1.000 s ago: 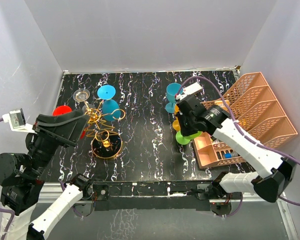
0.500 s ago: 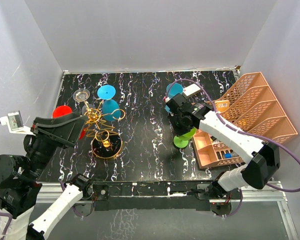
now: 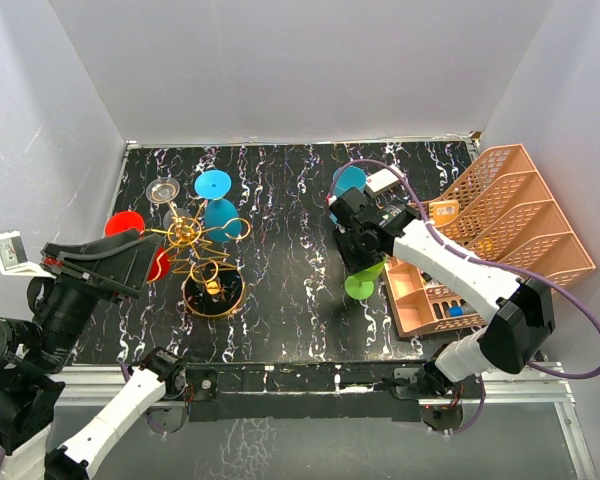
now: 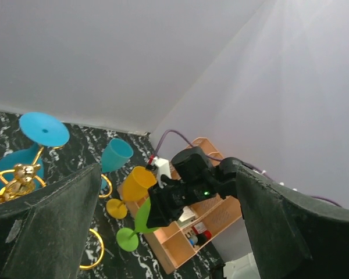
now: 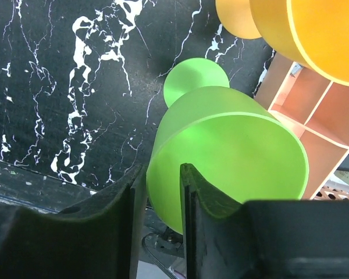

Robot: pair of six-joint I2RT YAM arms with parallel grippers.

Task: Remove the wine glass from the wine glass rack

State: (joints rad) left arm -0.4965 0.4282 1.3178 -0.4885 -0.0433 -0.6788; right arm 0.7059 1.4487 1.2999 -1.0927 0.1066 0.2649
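Observation:
The gold wire wine glass rack (image 3: 196, 243) stands left of centre on its round dark base (image 3: 213, 291). Blue (image 3: 213, 185), clear (image 3: 163, 190) and red (image 3: 126, 222) glasses hang on it. My left gripper (image 3: 110, 262) is open and empty, just left of the rack; its view shows the rack's loops (image 4: 16, 178) and the blue glass (image 4: 43, 129). My right gripper (image 5: 163, 174) is opening at the rim of a green wine glass (image 5: 227, 157), one finger inside the bowl. In the top view this glass (image 3: 363, 280) is tilted, beside the organiser.
A peach mesh organiser (image 3: 520, 215) fills the right side, with small items in its front compartments (image 3: 450, 308). A teal glass (image 3: 348, 180) and a yellow glass (image 5: 314, 35) stand close to the green one. White walls enclose the table at the back and sides.
My left arm has drawn back down and to the left, away from the rack. My right gripper has moved down and begun to open at the green glass.

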